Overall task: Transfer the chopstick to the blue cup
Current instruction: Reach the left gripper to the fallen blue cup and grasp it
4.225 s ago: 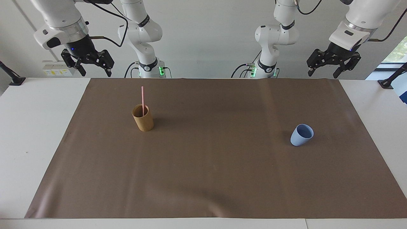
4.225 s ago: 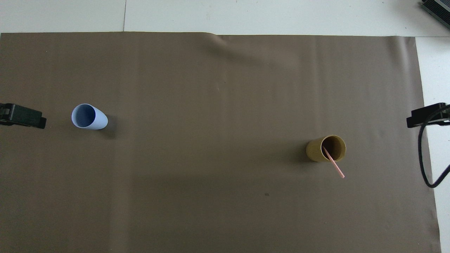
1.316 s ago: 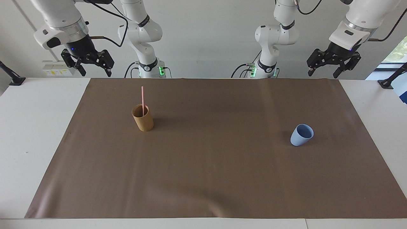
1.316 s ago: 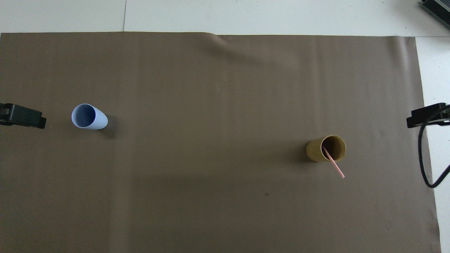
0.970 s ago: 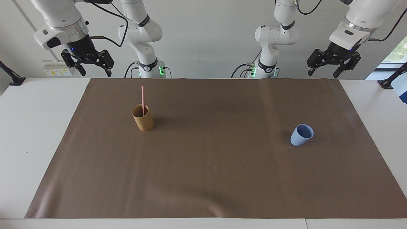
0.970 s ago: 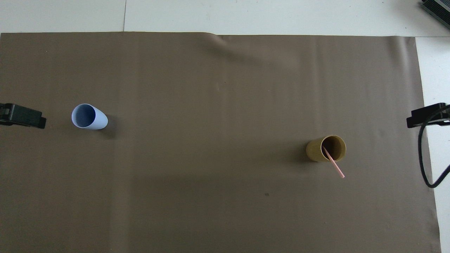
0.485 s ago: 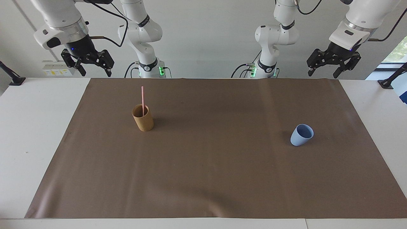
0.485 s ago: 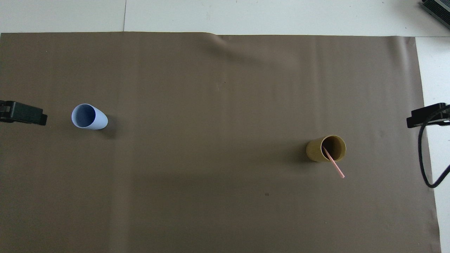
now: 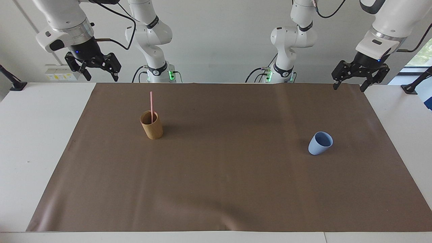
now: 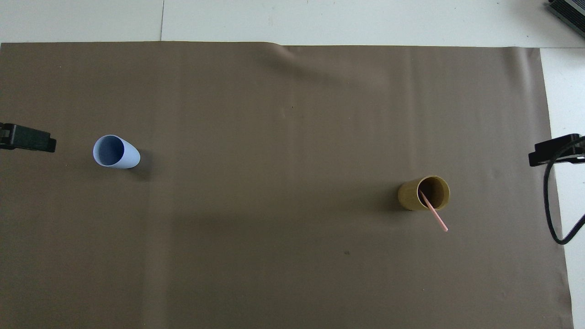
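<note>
Pink chopstick (image 9: 151, 105) stands in tan cup (image 9: 152, 125); both end effectors, left (image 9: 349, 86) and right (image 9: 100, 76), open, empty

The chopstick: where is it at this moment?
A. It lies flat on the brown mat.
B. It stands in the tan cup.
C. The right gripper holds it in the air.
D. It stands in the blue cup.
B: the pink chopstick stands with its lower end inside the tan cup, while the blue cup is empty and both grippers are open, away from the cups.
</note>
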`<state>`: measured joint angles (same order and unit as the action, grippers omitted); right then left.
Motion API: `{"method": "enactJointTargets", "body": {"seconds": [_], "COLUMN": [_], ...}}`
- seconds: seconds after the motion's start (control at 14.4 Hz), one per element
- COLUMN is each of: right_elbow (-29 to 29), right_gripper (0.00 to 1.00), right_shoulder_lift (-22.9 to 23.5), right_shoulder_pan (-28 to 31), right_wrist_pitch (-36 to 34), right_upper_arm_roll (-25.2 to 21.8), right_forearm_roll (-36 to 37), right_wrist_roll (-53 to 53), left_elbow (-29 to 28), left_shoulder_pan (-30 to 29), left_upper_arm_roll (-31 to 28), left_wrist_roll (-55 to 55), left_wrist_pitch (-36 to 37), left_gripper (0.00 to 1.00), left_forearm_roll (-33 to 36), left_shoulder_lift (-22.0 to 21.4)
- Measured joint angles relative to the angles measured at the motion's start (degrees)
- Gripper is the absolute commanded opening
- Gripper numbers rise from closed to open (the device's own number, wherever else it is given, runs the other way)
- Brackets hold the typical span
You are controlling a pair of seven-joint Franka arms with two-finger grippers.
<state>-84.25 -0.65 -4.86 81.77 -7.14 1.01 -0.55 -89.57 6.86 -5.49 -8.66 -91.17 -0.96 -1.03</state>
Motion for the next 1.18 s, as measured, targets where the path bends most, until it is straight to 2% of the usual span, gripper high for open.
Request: {"method": "enactJointTargets", "body": {"seconds": [0.55,1.18], "right_elbow": [0.0,0.0], "right_gripper": [1.00,1.00], "right_shoulder_lift": [0.0,0.0], "right_shoulder_pan": [0.0,0.0], "right_wrist_pitch": [0.0,0.0], "right_upper_arm_roll": [0.0,0.0], "right_forearm_roll": [0.0,0.0], "right_wrist_roll": [0.0,0.0], "left_elbow": [-14.8,-19.9], "left_shoulder_pan": [-3.5,-3.6], "left_upper_arm_roll": [-0.3,-0.2], "left_wrist_roll": [-3.4,-3.7], "left_wrist_pitch": [-17.2,-27.9], "left_gripper": [1.00,1.00], "left_forearm_roll": [0.0,-1.4], "left_shoulder_lift": [0.9,8.2]}}
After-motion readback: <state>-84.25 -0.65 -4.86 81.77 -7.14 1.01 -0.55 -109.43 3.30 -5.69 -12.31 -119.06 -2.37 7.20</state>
